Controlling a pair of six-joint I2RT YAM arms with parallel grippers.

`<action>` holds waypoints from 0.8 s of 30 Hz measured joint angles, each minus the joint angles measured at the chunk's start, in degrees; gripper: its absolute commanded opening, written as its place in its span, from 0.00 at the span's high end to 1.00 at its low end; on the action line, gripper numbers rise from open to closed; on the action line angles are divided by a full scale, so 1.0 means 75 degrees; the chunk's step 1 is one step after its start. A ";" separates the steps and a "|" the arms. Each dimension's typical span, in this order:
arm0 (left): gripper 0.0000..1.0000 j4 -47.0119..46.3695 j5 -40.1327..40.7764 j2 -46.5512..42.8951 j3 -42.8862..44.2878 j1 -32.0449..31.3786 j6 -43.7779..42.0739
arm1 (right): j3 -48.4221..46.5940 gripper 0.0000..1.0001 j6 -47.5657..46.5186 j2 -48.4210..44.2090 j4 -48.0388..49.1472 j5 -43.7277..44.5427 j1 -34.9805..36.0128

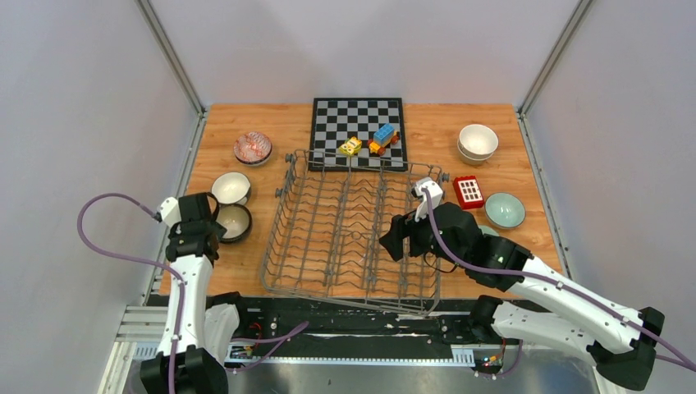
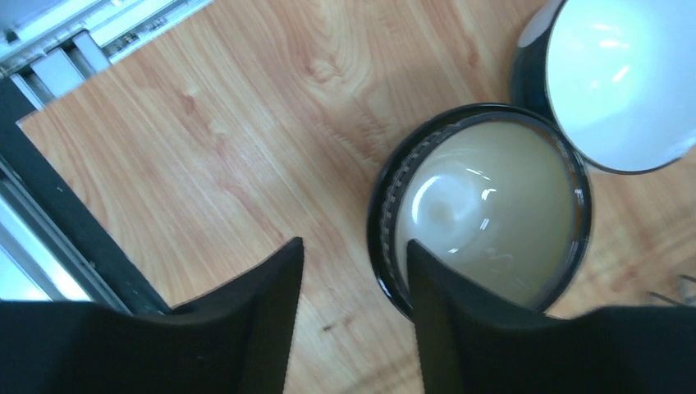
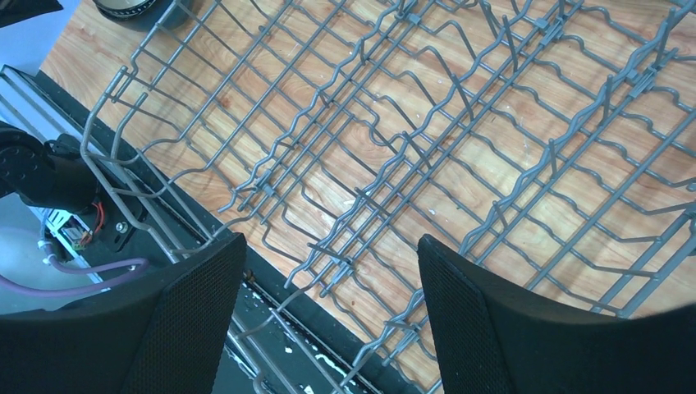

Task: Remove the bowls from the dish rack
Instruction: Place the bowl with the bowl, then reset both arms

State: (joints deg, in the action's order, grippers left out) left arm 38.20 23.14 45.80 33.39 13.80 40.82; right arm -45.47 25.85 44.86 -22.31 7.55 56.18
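Since its two fingers stand partly apart, one just outside a rim and the other over the hollow, the left gripper [image 2: 353,243] straddles one side of a dark-rimmed bowl [image 2: 492,205] without visibly pinching it. That bowl sits upright on the table [image 2: 205,123], directly beneath the gripper, to the left of the dish rack [image 1: 345,230] and a little apart from its side. A white bowl [image 2: 615,74] sits just beyond it, nearly touching, and a red-and-white patterned bowl [image 1: 252,148] lies further back on the same side of the rack. The bowl is round, so no long axis matters. What counts is that it lies straight below, so the safest exit is probably straight up, clear of the rim. The right gripper [image 3: 330,240] hangs wide and empty over the rack's right half, with only bare wire under it. Right of the rack sit stacked cream bowls [image 1: 478,141] and a mint bowl [image 1: 504,209]. No bowl shows inside the rack, so the unloading looks all but finished.
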 measured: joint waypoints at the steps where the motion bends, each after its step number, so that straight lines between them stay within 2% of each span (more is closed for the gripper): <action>1: 0.36 0.0015 -0.0032 -0.0070 0.0029 0.0000 -0.0052 | 0.0000 0.20 -0.0035 0.0000 -0.0003 0.0023 0.0000; 4: 0.27 0.0076 -0.0166 -0.0143 0.0224 0.0000 -0.0195 | -0.0017 0.19 -0.0154 0.0000 -0.0029 0.0102 0.0000; 7: 0.22 0.0090 -0.0256 -0.0175 0.0434 -0.0003 -0.0312 | -0.0146 0.19 -0.0256 0.0012 -0.0122 0.0213 0.0000; 17: 0.13 0.0163 -0.0254 -0.0262 0.0676 -0.0003 -0.0659 | -0.0466 0.19 -0.0472 0.0012 -0.0312 0.0495 0.0000; 20: 0.01 0.0245 -0.0254 -0.0265 0.0726 -0.0026 -0.0825 | -0.0487 0.18 -0.0597 0.0012 -0.0370 0.0609 0.0000; 24: 0.00 0.0498 -0.0265 -0.0201 0.1323 -0.0338 -0.1239 | -0.0621 0.15 -0.0935 -0.0023 -0.0519 0.0863 0.0000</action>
State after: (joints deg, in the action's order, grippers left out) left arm 41.93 21.15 44.29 43.31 11.27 31.53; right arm -50.13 18.83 44.69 -26.20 14.02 56.18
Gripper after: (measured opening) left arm 0.994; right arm 0.834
